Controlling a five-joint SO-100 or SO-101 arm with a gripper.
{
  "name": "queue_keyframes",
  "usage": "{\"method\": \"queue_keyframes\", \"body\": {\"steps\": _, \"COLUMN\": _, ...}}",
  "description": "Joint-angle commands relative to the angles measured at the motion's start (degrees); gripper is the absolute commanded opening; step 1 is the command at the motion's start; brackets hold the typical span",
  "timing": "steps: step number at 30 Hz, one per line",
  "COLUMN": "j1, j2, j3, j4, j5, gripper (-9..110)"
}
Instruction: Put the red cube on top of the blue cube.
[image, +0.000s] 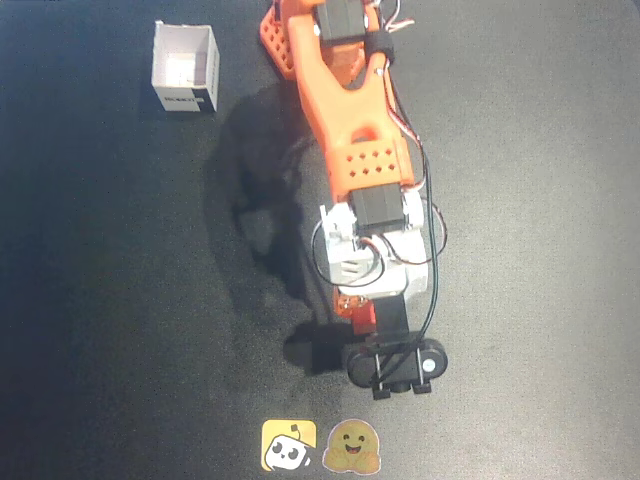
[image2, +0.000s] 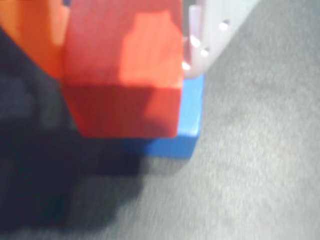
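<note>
In the wrist view the red cube (image2: 122, 75) fills the upper middle, gripped between an orange finger (image2: 35, 35) on its left and a white finger (image2: 217, 30) on its right. My gripper (image2: 125, 45) is shut on it. The blue cube (image2: 190, 120) lies directly under the red cube, and only its right side and front edge show. I cannot tell whether the two cubes touch. In the overhead view the arm's wrist (image: 375, 255) and camera mount (image: 395, 365) hide the blue cube, but part of the red cube and the orange finger show.
An open white box (image: 185, 68) stands at the top left of the dark mat (image: 540, 250). Two stickers, one yellow (image: 289, 445) and one of a smiling face (image: 351, 446), lie at the bottom edge. The arm's base (image: 320, 30) is at top centre.
</note>
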Motion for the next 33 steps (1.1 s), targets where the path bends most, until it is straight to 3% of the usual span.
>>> {"method": "queue_keyframes", "body": {"steps": 1, "j1": -0.62, "j2": 5.8, "j3": 2.64, "j4": -2.81, "j5": 0.62, "gripper": 2}}
{"method": "queue_keyframes", "body": {"steps": 21, "j1": -2.55, "j2": 9.49, "j3": 12.39, "j4": -9.4, "j5": 0.7, "gripper": 2}}
{"method": "queue_keyframes", "body": {"steps": 33, "j1": -3.16, "j2": 9.76, "j3": 13.97, "j4": -12.22, "j5": 0.79, "gripper": 12}}
